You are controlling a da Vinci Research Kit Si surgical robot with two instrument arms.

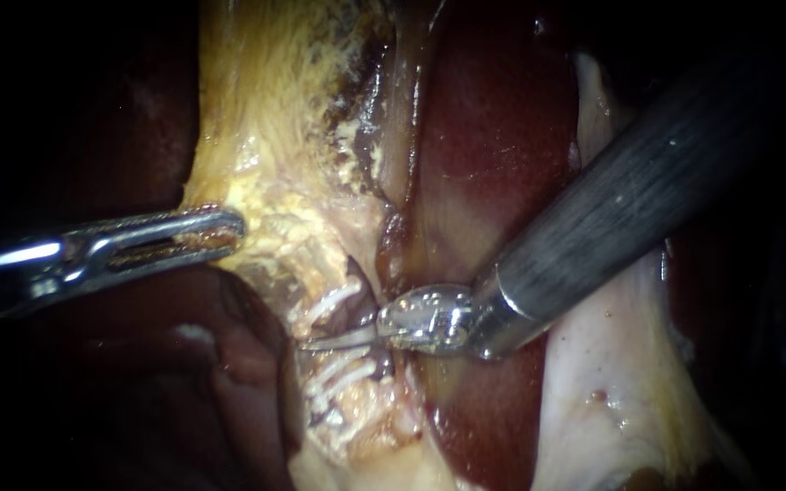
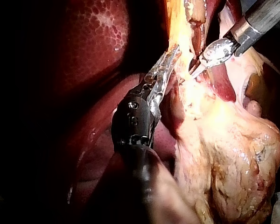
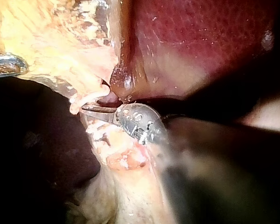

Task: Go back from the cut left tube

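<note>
The tube [image 1: 349, 320] runs down the middle of the endoscope view, with white clips [image 1: 325, 305] above and more white clips [image 1: 346, 368] below a dark reddish gap. My right instrument [image 1: 316, 344] comes in from the upper right. Its thin blades lie together, pointing left into that gap between the clip groups. The right wrist view shows the same blades [image 3: 88, 108] beside a white clip [image 3: 86, 99]. My left instrument [image 1: 229, 227] is shut on the edge of the yellow fatty tissue [image 1: 266, 118] up and left of the tube, also seen in the left wrist view [image 2: 172, 53].
Dark red liver [image 1: 493, 136] lies behind the right instrument's thick shaft [image 1: 620, 200]. A pale, whitish fold of tissue [image 1: 593, 391] sits under that shaft at lower right. Darker liver [image 1: 220, 364] fills the lower left below the left instrument.
</note>
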